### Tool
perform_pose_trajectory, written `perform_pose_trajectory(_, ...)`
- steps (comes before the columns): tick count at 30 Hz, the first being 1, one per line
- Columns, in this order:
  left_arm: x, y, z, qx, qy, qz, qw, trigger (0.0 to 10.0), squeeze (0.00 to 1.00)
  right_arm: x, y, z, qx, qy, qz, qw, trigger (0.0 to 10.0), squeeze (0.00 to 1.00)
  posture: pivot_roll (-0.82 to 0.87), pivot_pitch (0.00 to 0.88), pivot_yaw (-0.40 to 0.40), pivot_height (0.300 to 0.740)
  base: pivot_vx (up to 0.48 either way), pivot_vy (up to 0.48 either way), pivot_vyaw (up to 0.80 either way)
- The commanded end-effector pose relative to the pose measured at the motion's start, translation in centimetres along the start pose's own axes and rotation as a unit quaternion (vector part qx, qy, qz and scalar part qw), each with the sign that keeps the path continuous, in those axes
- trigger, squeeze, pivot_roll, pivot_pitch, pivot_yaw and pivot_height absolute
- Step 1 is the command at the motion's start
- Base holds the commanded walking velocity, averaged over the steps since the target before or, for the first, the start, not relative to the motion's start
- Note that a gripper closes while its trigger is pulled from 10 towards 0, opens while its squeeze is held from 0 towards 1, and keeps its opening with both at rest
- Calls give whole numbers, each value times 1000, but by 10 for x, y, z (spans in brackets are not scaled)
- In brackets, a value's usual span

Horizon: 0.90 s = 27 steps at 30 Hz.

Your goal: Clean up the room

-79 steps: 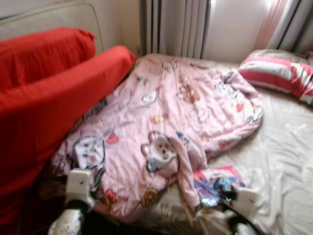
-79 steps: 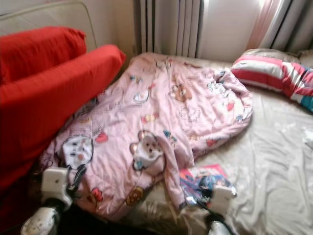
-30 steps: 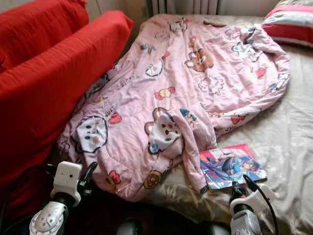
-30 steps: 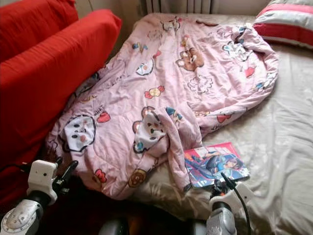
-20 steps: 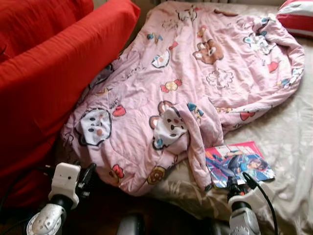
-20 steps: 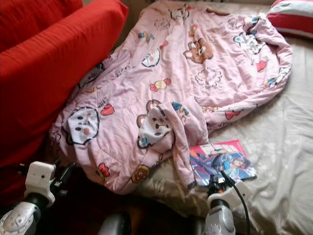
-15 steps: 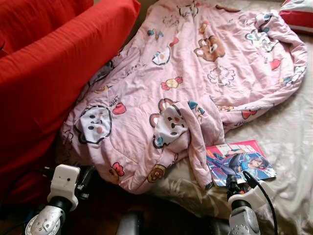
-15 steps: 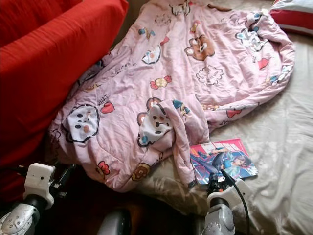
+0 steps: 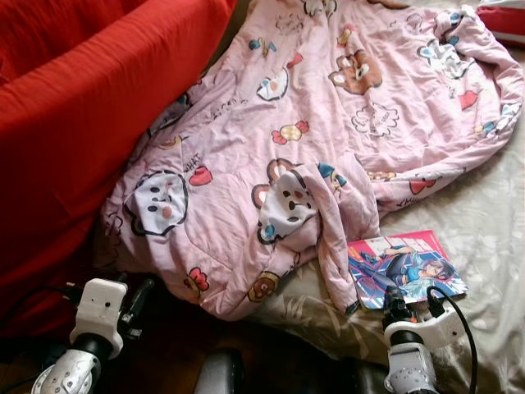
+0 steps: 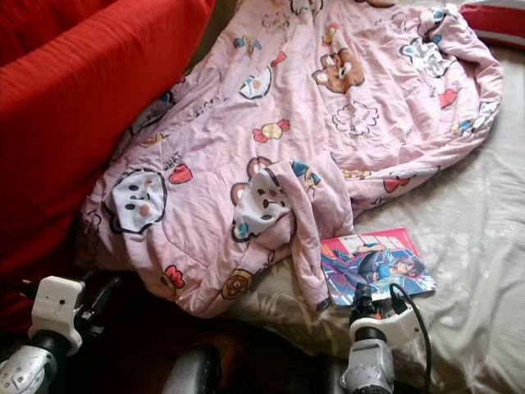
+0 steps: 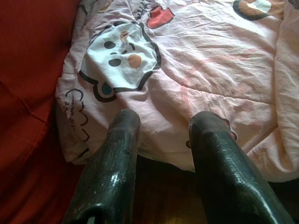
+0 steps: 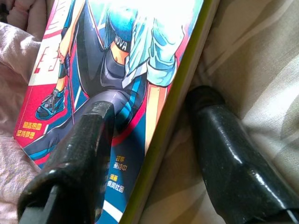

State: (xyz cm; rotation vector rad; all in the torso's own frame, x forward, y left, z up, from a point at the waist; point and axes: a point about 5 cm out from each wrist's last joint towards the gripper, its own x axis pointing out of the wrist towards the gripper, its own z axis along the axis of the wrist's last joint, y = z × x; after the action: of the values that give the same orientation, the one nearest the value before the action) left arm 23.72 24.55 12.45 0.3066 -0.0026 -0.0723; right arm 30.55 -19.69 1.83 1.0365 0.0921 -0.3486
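Your right gripper (image 12: pixel 154 121) is spread wide at the near edge of the comic book (image 12: pixel 117 70): one finger (image 12: pixel 79 154) sits over the printed cover, the other (image 12: pixel 224 140) on the beige sheet (image 12: pixel 252 56) beside it, with the book's edge between them. You cannot quite tell from the wrist view whether either finger presses on the book or only hovers. The comic book (image 9: pixel 404 267) lies flat on the bed, its far corner touching a hanging fold of the pink cartoon blanket (image 9: pixel 328 139). Your left gripper (image 11: pixel 163 126), also open wide, is low at the blanket's near corner, by the red sofa (image 9: pixel 74 123) that runs along the bed's left side.
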Motion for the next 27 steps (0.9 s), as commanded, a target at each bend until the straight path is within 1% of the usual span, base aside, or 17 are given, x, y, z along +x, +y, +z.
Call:
perform_pose_trajectory(1,-7,7,-5,8,20,7,1000,10000,0,-9,-2,-28,22,58,-7,998,6039,0,212,361,131,616,0,0,0)
perform_pose_trajectory(2,-7,7,-5,8,20,8,1000,10000,0,-7,1,-28,23,57,1,998,0,0,212,359,130,616,0,0,0)
perform_pose_trajectory(10,-4,4,-8,7,22,8,1000,10000,0,-3,7,-24,25,55,21,998,0,0,200,337,119,616,0,0,0)
perform_pose_trajectory(14,-2,3,-8,6,21,8,1000,10000,0,-3,7,-23,23,54,22,998,0,0,199,329,116,616,0,0,0)
perform_pose_trajectory(16,0,3,-9,6,21,9,1000,10000,0,-4,5,-22,18,52,20,998,0,0,187,307,113,616,0,0,0)
perform_pose_trajectory(19,1,2,-11,6,21,9,1000,10000,0,-4,3,-21,12,51,17,998,0,0,182,298,112,616,0,0,0)
perform_pose_trajectory(20,3,2,-12,7,22,9,1000,10000,0,-5,0,-19,-4,46,11,999,0,0,177,286,109,616,0,0,0)
perform_pose_trajectory(21,3,2,-12,7,22,9,1000,10000,0,-5,0,-19,-4,46,11,999,0,0,177,286,109,616,0,0,0)
perform_pose_trajectory(22,5,1,-12,7,21,10,1000,10000,0,-5,-1,-17,-21,39,7,999,0,0,172,275,107,616,0,0,0)
perform_pose_trajectory(24,10,2,-13,6,19,13,1000,10000,0,-4,1,-8,-65,17,18,998,0,0,154,248,97,616,0,0,0)
perform_pose_trajectory(25,10,2,-13,6,19,13,1000,10000,0,-4,1,-8,-65,17,18,998,0,0,154,248,97,616,0,0,0)
perform_pose_trajectory(27,14,1,-14,4,17,15,1000,10000,0,-4,2,-2,-85,-3,32,996,0,0,140,235,92,616,0,0,0)
